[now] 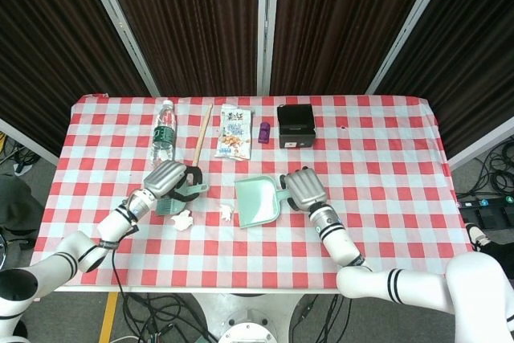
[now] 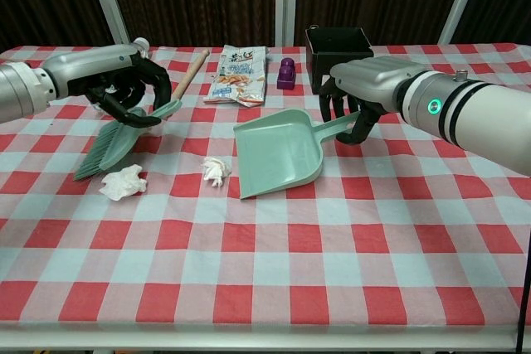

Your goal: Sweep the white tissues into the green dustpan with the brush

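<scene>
My left hand (image 1: 165, 178) (image 2: 123, 79) grips the handle of the green brush (image 2: 106, 147) (image 1: 171, 204). Its bristles slant down to the cloth just left of and behind one crumpled white tissue (image 2: 123, 181) (image 1: 182, 219). A second tissue (image 2: 216, 171) (image 1: 226, 213) lies close to the open lip of the green dustpan (image 2: 278, 153) (image 1: 257, 201). The pan lies flat at the table's middle with its mouth toward the tissues. My right hand (image 2: 365, 82) (image 1: 303, 188) holds the pan's handle at its right end.
Along the back of the checked table lie a water bottle (image 1: 163, 134), a wooden stick (image 1: 201, 132) (image 2: 184, 72), a snack packet (image 1: 234, 132) (image 2: 241, 72), a small purple object (image 1: 264, 131) (image 2: 286, 74) and a black box (image 1: 295, 126) (image 2: 338, 43).
</scene>
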`<state>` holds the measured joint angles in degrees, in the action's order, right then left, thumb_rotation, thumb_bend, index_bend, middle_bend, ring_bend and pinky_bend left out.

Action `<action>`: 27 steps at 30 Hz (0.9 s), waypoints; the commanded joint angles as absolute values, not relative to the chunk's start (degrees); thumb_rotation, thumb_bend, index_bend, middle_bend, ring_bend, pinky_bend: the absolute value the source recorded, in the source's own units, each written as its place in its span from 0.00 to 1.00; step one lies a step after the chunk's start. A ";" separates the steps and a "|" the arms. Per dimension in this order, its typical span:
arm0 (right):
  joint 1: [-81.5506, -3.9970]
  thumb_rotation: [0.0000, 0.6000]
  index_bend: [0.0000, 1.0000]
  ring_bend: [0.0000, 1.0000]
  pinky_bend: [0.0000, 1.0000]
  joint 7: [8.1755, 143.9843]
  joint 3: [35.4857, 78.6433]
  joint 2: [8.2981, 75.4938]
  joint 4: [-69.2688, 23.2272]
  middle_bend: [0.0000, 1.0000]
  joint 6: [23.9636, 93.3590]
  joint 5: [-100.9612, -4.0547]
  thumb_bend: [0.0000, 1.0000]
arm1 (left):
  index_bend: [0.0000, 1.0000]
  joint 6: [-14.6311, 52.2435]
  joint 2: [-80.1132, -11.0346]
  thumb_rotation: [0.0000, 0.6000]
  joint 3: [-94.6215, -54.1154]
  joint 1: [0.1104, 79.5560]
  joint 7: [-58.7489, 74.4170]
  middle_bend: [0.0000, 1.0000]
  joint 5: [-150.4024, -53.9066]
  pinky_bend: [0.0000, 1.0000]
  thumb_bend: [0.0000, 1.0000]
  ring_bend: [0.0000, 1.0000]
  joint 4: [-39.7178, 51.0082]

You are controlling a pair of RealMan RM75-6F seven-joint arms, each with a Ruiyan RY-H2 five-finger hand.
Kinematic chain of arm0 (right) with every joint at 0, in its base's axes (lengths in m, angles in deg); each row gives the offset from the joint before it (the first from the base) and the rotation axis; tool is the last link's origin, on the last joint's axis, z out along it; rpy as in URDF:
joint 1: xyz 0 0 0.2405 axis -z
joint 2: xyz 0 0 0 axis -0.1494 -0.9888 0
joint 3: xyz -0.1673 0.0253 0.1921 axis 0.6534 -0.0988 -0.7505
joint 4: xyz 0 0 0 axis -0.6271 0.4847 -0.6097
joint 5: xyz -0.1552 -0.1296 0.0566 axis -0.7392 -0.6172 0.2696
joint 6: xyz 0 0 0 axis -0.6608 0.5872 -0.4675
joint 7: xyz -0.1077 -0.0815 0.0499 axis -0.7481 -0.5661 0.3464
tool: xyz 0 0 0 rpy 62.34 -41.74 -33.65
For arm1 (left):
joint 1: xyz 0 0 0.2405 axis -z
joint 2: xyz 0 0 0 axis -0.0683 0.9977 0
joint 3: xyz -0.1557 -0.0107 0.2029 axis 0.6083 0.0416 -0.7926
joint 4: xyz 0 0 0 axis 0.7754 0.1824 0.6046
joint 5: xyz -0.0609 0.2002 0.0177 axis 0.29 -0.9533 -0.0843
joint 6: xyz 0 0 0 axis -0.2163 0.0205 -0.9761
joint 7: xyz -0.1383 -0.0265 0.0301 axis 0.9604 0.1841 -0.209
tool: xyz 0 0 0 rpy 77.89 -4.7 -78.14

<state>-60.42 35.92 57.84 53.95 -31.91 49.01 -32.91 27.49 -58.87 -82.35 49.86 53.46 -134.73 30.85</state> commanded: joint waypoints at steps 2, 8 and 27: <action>-60.42 1.00 0.69 0.43 0.35 36.52 57.85 54.31 -31.57 0.56 48.98 -33.18 0.44 | 0.57 26.16 -59.84 1.00 -82.48 51.23 56.71 0.59 -135.62 0.92 0.50 0.73 30.20; -60.53 1.00 0.69 0.43 0.35 37.71 57.71 55.27 -30.68 0.56 48.76 -33.89 0.45 | 0.57 24.90 -59.98 1.00 -81.97 53.37 60.01 0.59 -136.28 0.91 0.50 0.73 27.35; -62.92 1.00 0.70 0.43 0.35 44.70 58.65 53.24 -25.11 0.56 39.88 -42.56 0.47 | 0.57 21.56 -48.54 1.00 -79.20 43.56 34.68 0.58 -120.12 0.90 0.53 0.73 0.59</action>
